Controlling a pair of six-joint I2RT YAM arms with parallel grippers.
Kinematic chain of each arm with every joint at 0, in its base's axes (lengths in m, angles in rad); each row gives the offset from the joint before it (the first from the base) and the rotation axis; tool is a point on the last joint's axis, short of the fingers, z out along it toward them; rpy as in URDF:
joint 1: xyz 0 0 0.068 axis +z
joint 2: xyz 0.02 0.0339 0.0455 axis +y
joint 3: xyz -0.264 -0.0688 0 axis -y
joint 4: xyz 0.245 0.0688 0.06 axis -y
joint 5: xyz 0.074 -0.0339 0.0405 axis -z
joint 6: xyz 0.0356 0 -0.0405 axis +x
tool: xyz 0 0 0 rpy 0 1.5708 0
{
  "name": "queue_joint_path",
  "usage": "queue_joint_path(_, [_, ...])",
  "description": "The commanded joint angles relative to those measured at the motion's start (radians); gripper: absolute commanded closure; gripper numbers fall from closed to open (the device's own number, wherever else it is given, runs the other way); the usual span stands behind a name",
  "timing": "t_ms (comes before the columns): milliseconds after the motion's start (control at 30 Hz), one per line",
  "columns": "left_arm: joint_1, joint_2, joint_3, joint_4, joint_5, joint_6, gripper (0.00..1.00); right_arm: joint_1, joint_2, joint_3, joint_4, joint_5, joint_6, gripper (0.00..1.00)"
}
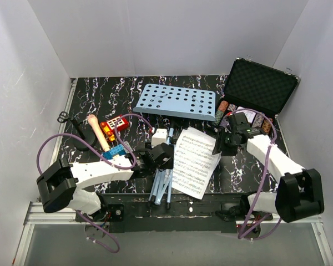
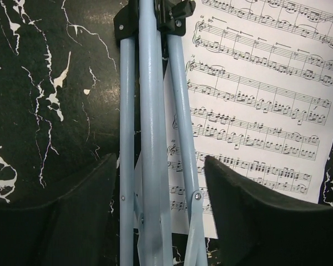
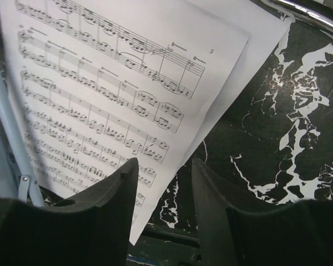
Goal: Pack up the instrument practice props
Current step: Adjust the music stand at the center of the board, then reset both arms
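Stage, judged: gathering, nothing packed yet. The music stand (image 1: 177, 101) lies flat at table centre, with its perforated desk at 12 o'clock and its feet at 6 o'clock, near the front edge. The long axis runs 12 to 6, feet drifting slightly toward 7. The desk's own long edge runs roughly 9 to 3. The legs (image 2: 150, 111) are folded into 1 near-parallel bundle. The left gripper (image 2: 161, 166) straddles that bundle with its fingers spread. There is 1 pad on each side, and a gap shows at both, so it holds nothing. The sheet music (image 1: 194, 160) lies just at 3 o'clock of the legs, with its left margin tucked under them. Its long axis is also close to 12 to 6, and its staves read from the front. The right gripper (image 3: 164, 166) sits at the right edge of the pages with its fingers parted and the paper edge showing in the gap. No pinch is visible. The open case (image 1: 261, 88) at 1 o'clock holds poker chips and is not part of the job. Next move, judged: close the left pads square across the bundle, then lift along the axis so the desk end does not swing. The pages cannot slide out until the legs are off them. Where the props should go is not evident.
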Motion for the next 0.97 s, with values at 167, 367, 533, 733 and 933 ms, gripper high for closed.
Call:
queue_joint_path(167, [0.002, -0.159, 0.045, -0.061, -0.027, 0.015, 0.02, 0.056, -0.304, -0.009, -0.016, -0.078, 0.031, 0.48])
queue_joint_path(367, [0.01, -0.239, 0.08, -0.248, -0.14, -0.083, 0.02, 0.062, -0.491, -0.131, 0.076, -0.097, 0.024, 0.48])
queue_joint_path(533, [0.013, -0.243, 0.117, -0.36, -0.208, -0.161, 0.02, 0.062, -0.571, -0.183, 0.127, -0.118, 0.036, 0.49])
queue_joint_path(733, [0.012, -0.268, 0.147, -0.5, -0.321, -0.378, 0.02, 0.062, -0.633, -0.209, 0.184, -0.121, 0.068, 0.49])
queue_joint_path(933, [0.012, -0.257, 0.204, -0.555, -0.342, -0.334, 0.02, 0.06, -0.653, -0.198, 0.21, -0.1, 0.106, 0.49])
